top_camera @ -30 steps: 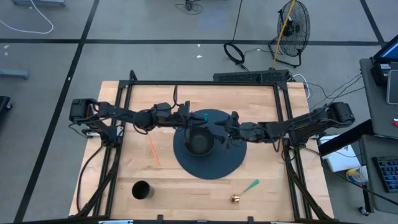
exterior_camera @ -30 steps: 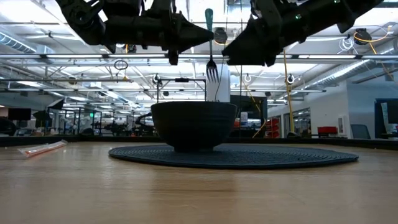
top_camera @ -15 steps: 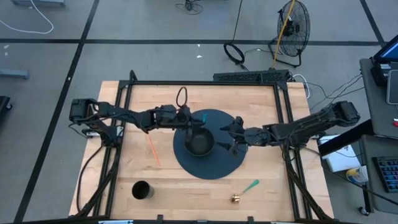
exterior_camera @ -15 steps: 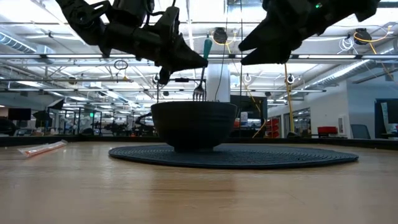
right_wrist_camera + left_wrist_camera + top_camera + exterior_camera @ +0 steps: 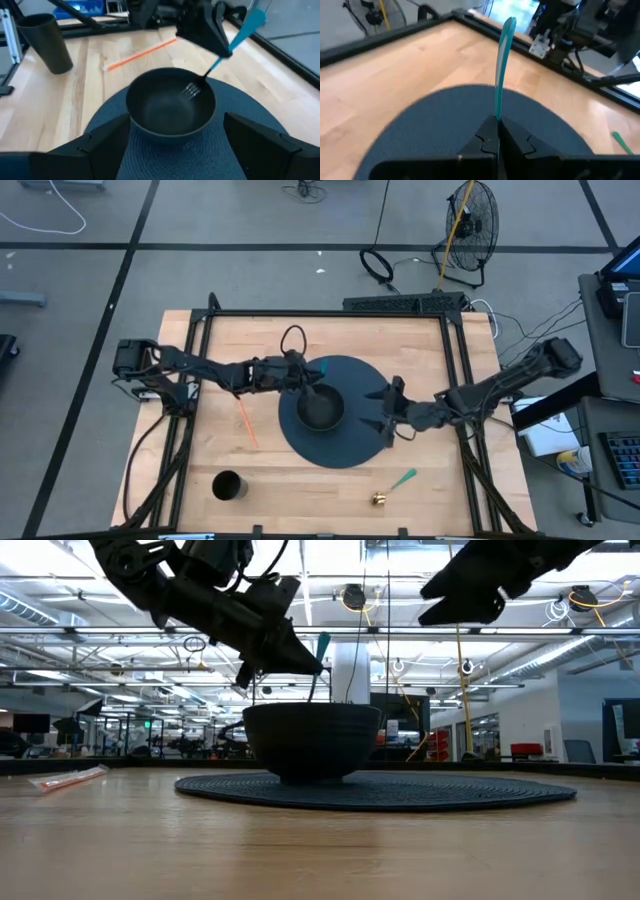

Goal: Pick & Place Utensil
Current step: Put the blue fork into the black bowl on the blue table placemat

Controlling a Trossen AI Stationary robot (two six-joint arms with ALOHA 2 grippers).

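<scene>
Fork (image 5: pixel 220 52): clamped by its teal handle between the closed jaws of the left gripper (image 5: pixel 300 372); tilted, tines dipped inside the rim of the bowl (image 5: pixel 170 107), handle rising up and away past the fingertips.
Left gripper state: shut on the fork handle, hovering at the bowl's rim; in the left wrist view the handle (image 5: pixel 502 65) stands straight out from between the pressed fingertips.
Right gripper (image 5: pixel 388 412): jaws spread wide, nothing between them; off the bowl's far side from the left gripper, over the edge of the round dark mat (image 5: pixel 365 442).
Change: a second ago held upright above the bowl with both grippers close at the handle; since then lowered and leaned over, tines now below the rim, right gripper drawn back and opened fully.
Meaning: handover looks complete, fork carried by the left gripper alone; placing into the bowl looks nearly done, only the release apparently left.
Risk: with the handle leaning over the rim, may tip or slide when let go.
Elsewhere: green utensil (image 5: pixel 402 479), small brass-coloured object (image 5: pixel 379 499), dark cup (image 5: pixel 227 486) and orange straw (image 5: pixel 246 423) well apart from both sets of jaws, untouched.
</scene>
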